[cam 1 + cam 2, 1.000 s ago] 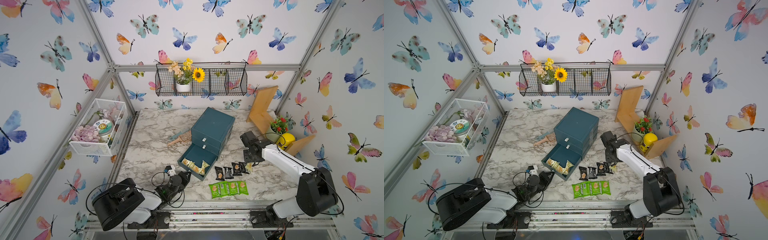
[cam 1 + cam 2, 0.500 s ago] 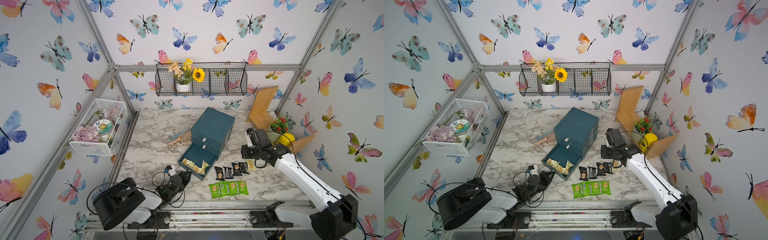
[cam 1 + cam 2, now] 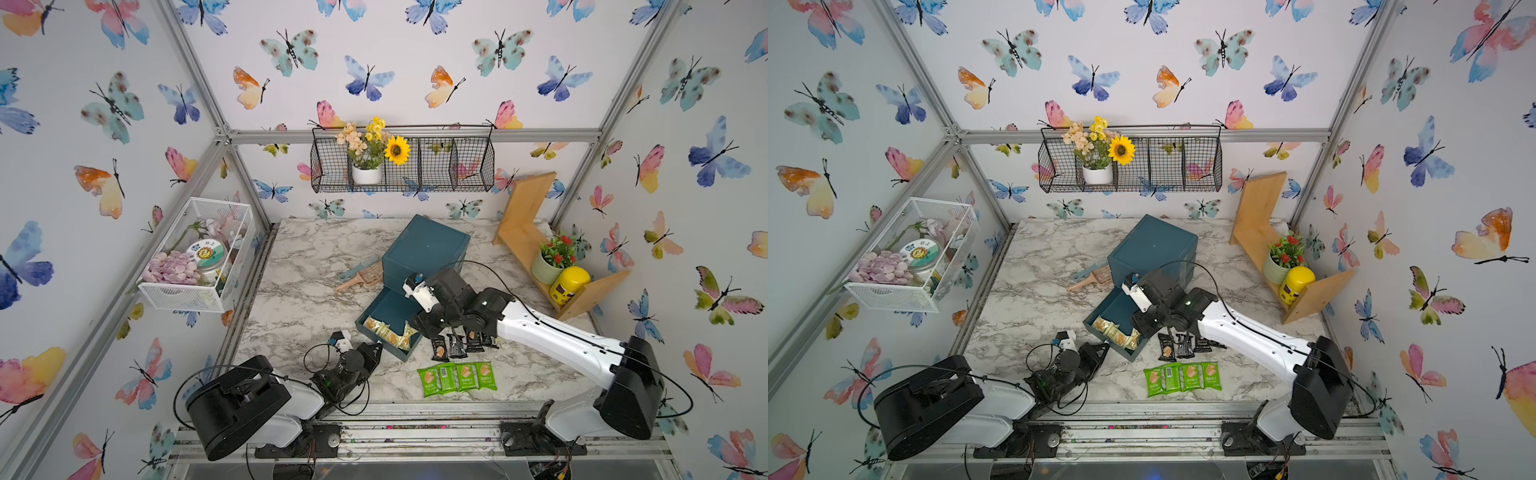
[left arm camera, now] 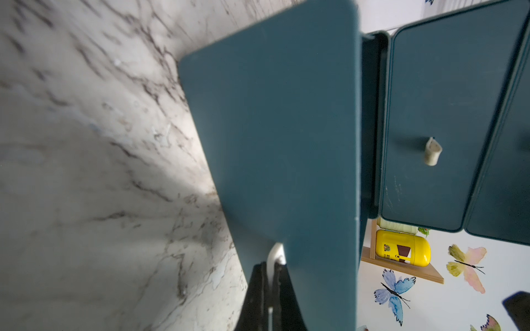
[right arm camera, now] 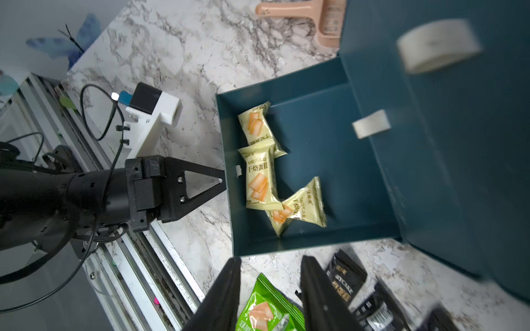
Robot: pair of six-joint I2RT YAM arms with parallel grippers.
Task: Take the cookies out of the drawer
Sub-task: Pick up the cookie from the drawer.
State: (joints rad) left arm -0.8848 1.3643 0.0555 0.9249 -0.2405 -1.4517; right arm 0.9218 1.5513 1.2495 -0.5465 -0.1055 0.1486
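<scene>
The teal drawer (image 3: 388,305) (image 5: 329,172) stands pulled out of the bottom of the small teal cabinet (image 3: 426,249). Three pale yellow cookies (image 3: 390,332) (image 3: 1116,334) (image 5: 258,177) lie inside it. Several black cookies (image 3: 457,345) (image 3: 1183,344) and a row of green ones (image 3: 457,377) (image 3: 1183,377) lie on the marble beside and in front of it. My left gripper (image 3: 376,347) (image 4: 270,275) is shut on the drawer's white tab handle (image 4: 275,253). Open and empty, my right gripper (image 3: 422,328) (image 5: 269,275) hovers over the drawer's near corner.
A pink brush and a blue comb (image 3: 359,274) lie left of the cabinet. A wooden shelf (image 3: 523,232) at the back right holds a potted plant (image 3: 552,259) and a yellow jar (image 3: 569,284). A metal rail (image 3: 415,409) runs along the front edge.
My right arm has swung left from beside the black packets to over the drawer's near corner. The left arm has stayed on the handle.
</scene>
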